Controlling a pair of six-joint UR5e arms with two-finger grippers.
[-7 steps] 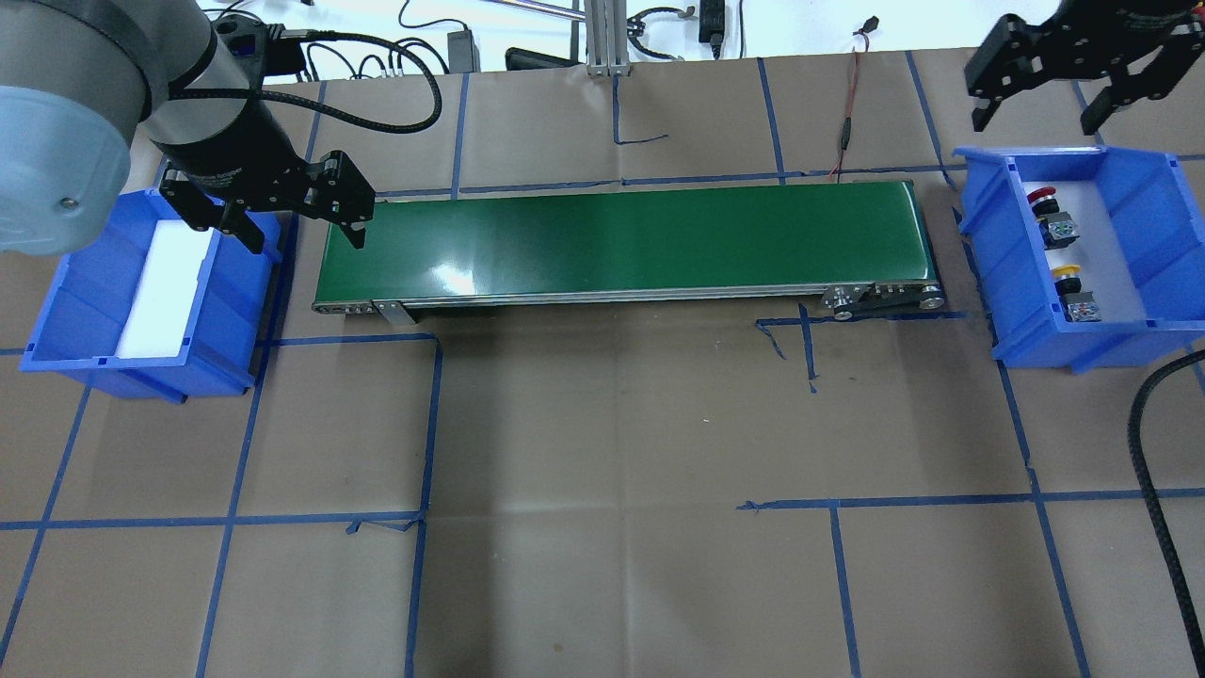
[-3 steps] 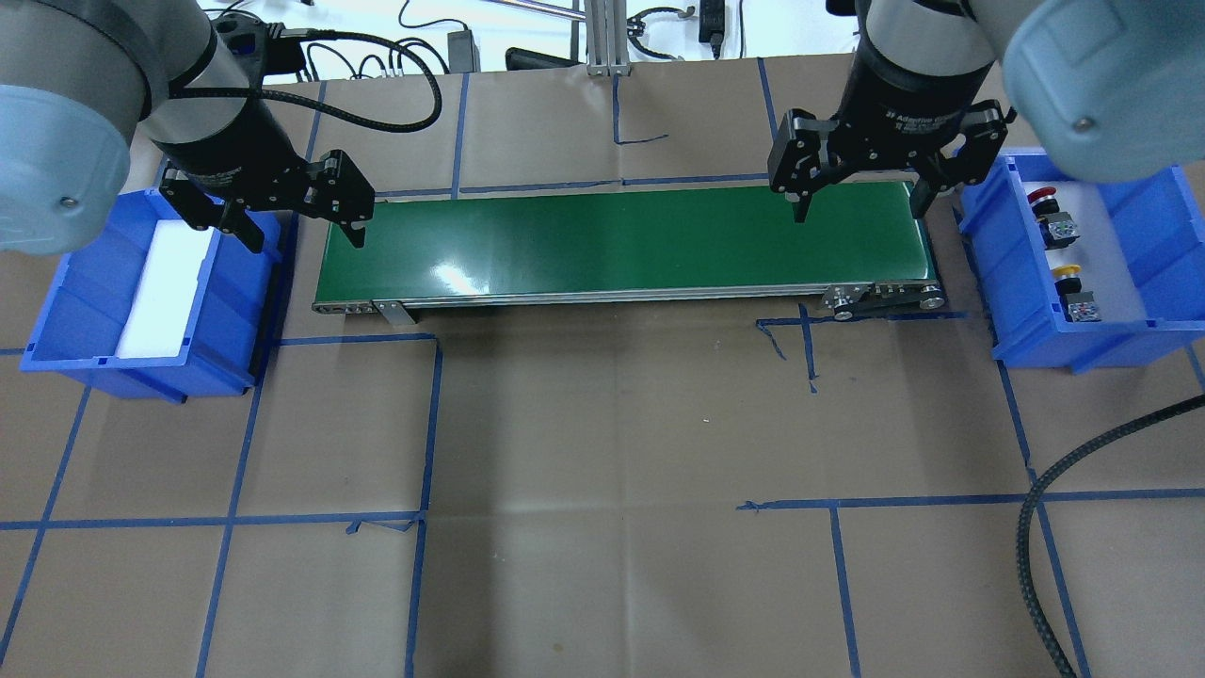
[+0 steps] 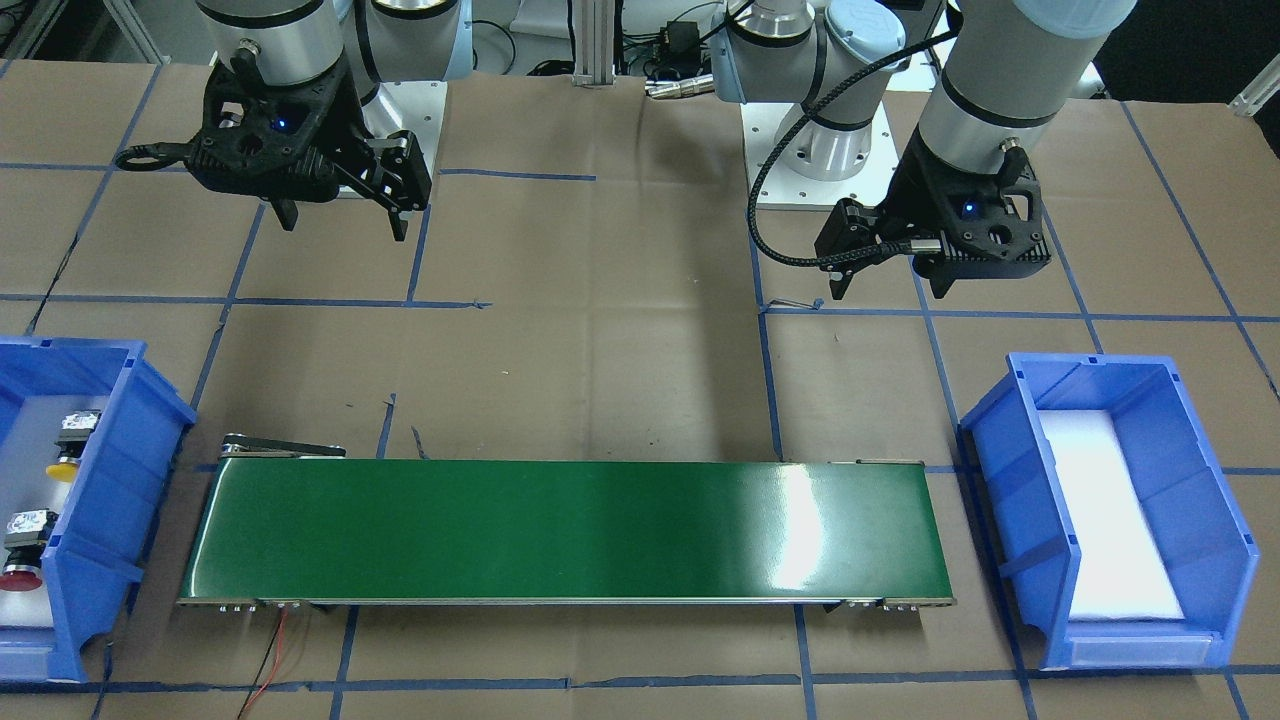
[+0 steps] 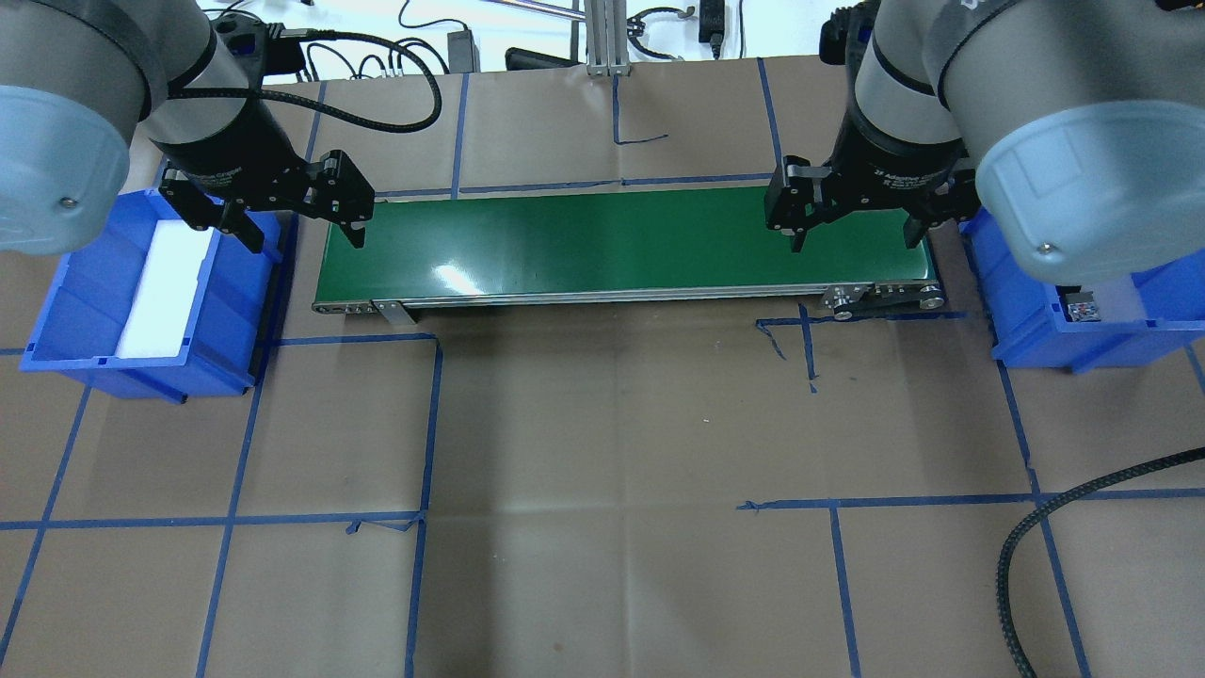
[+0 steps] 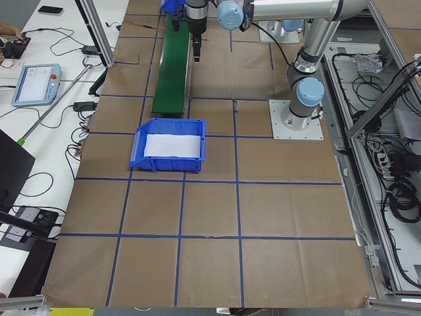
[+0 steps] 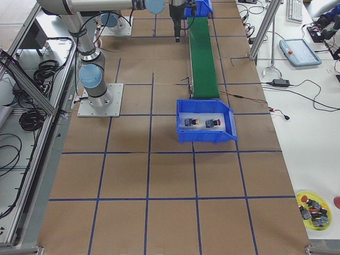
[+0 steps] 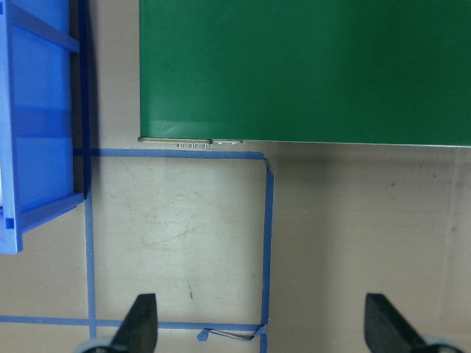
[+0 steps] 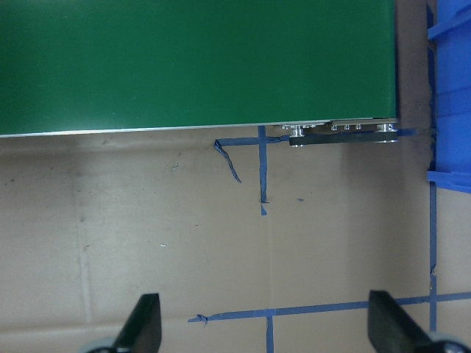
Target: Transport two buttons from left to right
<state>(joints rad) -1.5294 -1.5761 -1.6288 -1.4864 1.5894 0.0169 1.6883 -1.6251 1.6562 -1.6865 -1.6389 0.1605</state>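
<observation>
The long green belt (image 3: 560, 530) lies nearest the front camera, flat on the brown tabletop (image 3: 600, 380), with a blue bin at each end. The bin on the robot's right (image 3: 110, 520) holds both buttons. The yellow button (image 3: 63, 468) and the red button (image 3: 19, 577) lie on its white floor, near each other but not touching. The bin on the robot's left (image 3: 1010, 470) shows a white pad inside. Farther back, the left fingers (image 4: 355, 221) hang in the air by the left bin's end of the belt, spread wide and holding nothing. The right fingers (image 4: 794, 226) hang by the other end, also spread wide and holding nothing.
</observation>
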